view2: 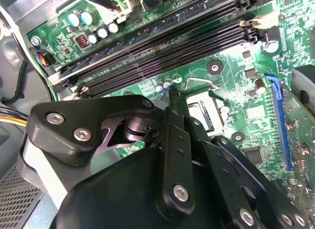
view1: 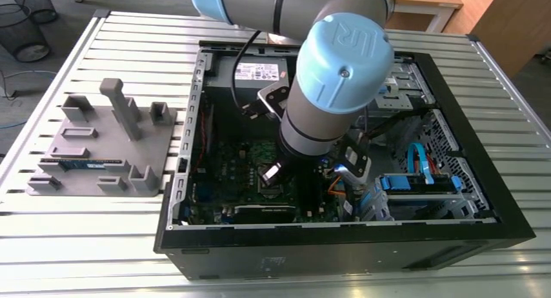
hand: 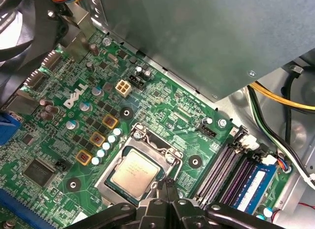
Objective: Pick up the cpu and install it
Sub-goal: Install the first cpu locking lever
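Observation:
The cpu [hand: 135, 174], a flat square chip with a silver-grey top, lies flat inside the motherboard socket [hand: 170, 154] in the first wrist view. My gripper [hand: 167, 184] is shut, its two thin fingertips pressed together at the chip's edge beside the socket frame, with nothing seen between them. In the second wrist view the black gripper [view2: 172, 98] points down next to the socket frame [view2: 206, 110] and its wire lever [view2: 202, 81]. The exterior view has my arm [view1: 336, 72] reaching down into the open computer case [view1: 344, 240], partly hiding the socket.
Memory slots [hand: 221, 170] run beside the socket, one holding a blue stick [hand: 252, 183]. The power supply box [hand: 197, 37] overhangs the board, with cables [hand: 275, 120] nearby. On the exterior view's left, a grey fixture plate [view1: 95, 149] carries a memory stick [view1: 82, 162].

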`<state>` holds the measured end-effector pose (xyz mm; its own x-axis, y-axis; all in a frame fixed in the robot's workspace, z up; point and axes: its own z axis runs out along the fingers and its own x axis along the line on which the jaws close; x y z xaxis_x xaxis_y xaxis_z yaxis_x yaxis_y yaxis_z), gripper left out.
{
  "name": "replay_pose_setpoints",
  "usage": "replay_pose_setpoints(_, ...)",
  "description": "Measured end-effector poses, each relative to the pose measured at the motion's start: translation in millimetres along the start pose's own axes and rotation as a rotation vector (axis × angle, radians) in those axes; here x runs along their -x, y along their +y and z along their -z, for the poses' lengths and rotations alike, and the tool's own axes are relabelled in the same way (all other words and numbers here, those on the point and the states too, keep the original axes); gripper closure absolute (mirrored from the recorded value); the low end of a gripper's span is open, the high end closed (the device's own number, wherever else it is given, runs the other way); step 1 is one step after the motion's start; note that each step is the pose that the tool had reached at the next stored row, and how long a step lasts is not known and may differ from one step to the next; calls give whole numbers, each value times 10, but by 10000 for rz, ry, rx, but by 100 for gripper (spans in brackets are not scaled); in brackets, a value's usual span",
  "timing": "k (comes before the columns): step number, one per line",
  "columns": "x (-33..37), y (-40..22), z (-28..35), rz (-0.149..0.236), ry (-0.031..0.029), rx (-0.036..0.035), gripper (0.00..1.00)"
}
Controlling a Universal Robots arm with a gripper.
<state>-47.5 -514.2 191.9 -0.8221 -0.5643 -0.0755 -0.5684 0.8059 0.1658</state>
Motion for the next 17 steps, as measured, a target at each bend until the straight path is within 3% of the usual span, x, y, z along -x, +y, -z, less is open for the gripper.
replay_pose_setpoints(7,-17,11,-3,-18,7,-16,89)
replay_pose_setpoints(17,-45,-29,11,-99,37,-85,89)
